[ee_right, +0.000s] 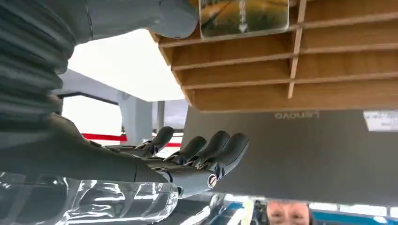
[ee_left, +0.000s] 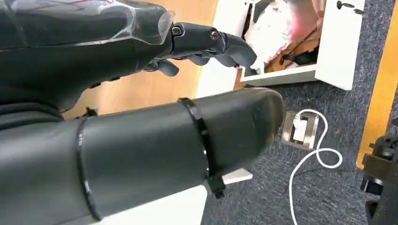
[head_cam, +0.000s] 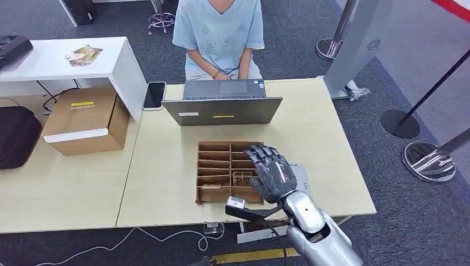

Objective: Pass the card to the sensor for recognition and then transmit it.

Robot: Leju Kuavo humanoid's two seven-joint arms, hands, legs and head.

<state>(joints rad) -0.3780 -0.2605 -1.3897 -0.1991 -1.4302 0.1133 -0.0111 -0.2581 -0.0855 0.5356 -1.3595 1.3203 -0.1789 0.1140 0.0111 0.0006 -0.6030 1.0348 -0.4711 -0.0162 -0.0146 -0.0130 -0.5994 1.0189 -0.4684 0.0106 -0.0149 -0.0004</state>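
A card (head_cam: pixel 243 178) with a green and yellow print stands in a near compartment of the brown wooden divider tray (head_cam: pixel 213 166) on the table. My right hand (head_cam: pixel 271 170) hovers over the tray's right side with its fingers spread and nothing in it. In the right wrist view the thumb (ee_right: pixel 159 16) lies close beside the card (ee_right: pixel 244 16); I cannot tell if they touch. A pale grey flat pad (head_cam: pixel 302 176) shows at the tray's right, partly under the hand. My left hand (ee_left: pixel 117 93) hangs over the floor, fingers loosely bent, holding nothing.
A grey laptop (head_cam: pixel 221 105) stands just behind the tray, with a seated person (head_cam: pixel 219 33) behind it. A phone (head_cam: pixel 154 95) lies at the table's far left corner. A cardboard box (head_cam: pixel 86 119) sits on the left table. Stanchion bases (head_cam: pixel 429 160) stand at the right.
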